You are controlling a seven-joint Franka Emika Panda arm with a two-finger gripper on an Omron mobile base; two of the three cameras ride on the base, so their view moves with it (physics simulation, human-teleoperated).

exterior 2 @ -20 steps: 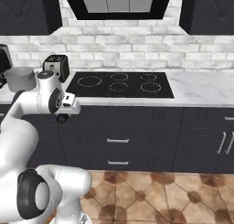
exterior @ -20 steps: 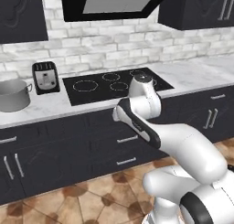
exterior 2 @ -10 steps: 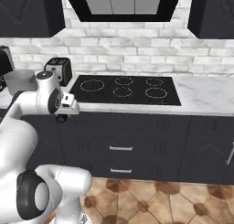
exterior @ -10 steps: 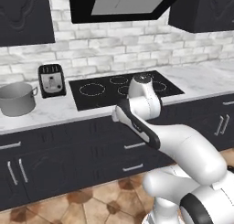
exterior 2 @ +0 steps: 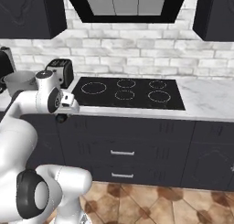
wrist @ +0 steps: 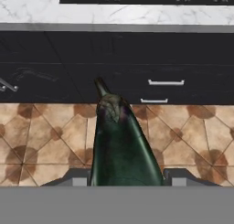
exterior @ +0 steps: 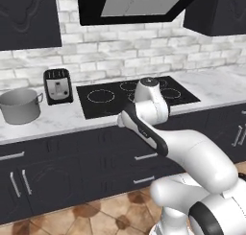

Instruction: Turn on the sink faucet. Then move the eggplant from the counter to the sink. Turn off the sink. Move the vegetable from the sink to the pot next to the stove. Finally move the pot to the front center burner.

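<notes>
Between the jaws sits the eggplant (wrist: 122,145), bearing no readable writing

pot (exterior: 20,106) left of toaster (exterior: 57,86), stove (exterior: 134,95) right

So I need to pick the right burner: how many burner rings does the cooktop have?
5 on the stove: the large left ring, back center, back right, front center, front right. The right base view shows them all unobstructed.
</notes>
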